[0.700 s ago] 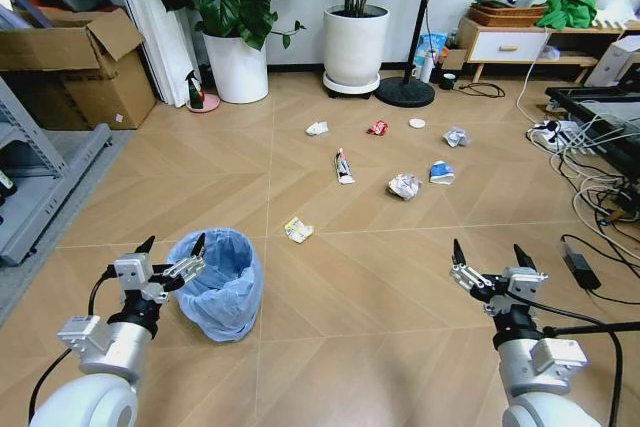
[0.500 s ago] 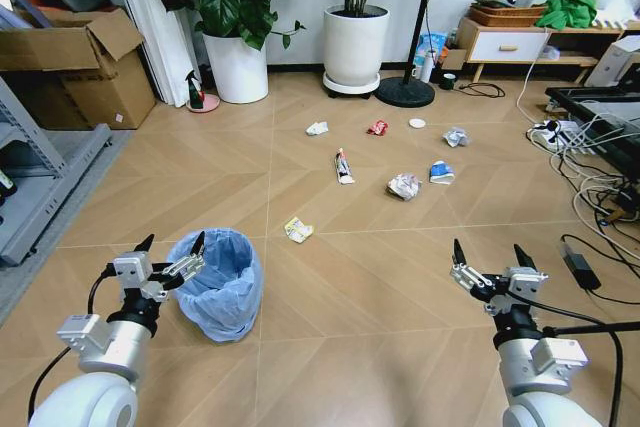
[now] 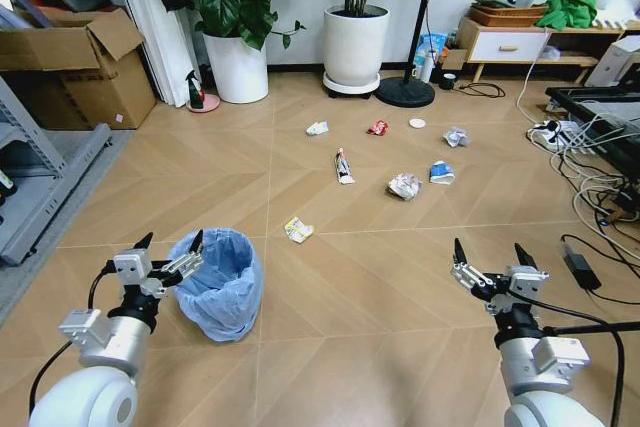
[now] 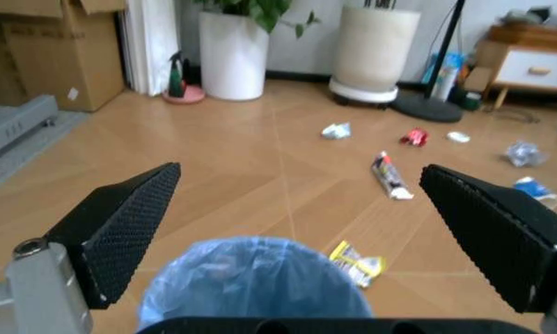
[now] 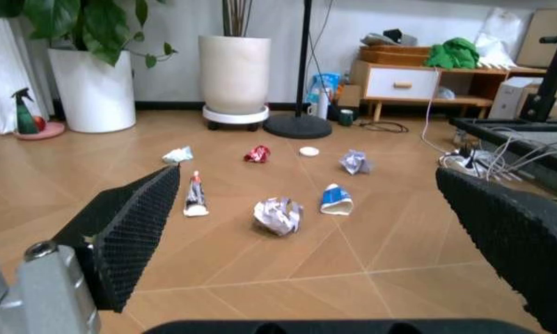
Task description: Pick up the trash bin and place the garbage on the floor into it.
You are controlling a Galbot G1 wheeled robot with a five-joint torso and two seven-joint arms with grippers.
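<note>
The trash bin (image 3: 218, 285), small and lined with a crinkly light blue bag, stands on the floor (image 3: 330, 297) at the near left. My left gripper (image 3: 170, 244) is open just above its near-left rim, and the bin (image 4: 255, 278) lies below the left gripper (image 4: 299, 170) in the left wrist view. My right gripper (image 3: 489, 250) hangs open over bare floor at the near right. The garbage lies farther out: a yellow-white wrapper (image 3: 298, 230), white tube (image 3: 343, 166), paper ball (image 3: 404, 186), blue-white packet (image 3: 441, 172), red wrapper (image 3: 377, 128) and white disc (image 3: 417, 123).
Two white plant pots (image 3: 355, 45) and a black stand base (image 3: 405, 93) line the back wall. A green spray bottle (image 3: 194, 92) and cardboard boxes (image 3: 75, 67) are at the back left, grey shelving (image 3: 45, 182) at the left. Cables (image 3: 590, 187) sprawl along the right.
</note>
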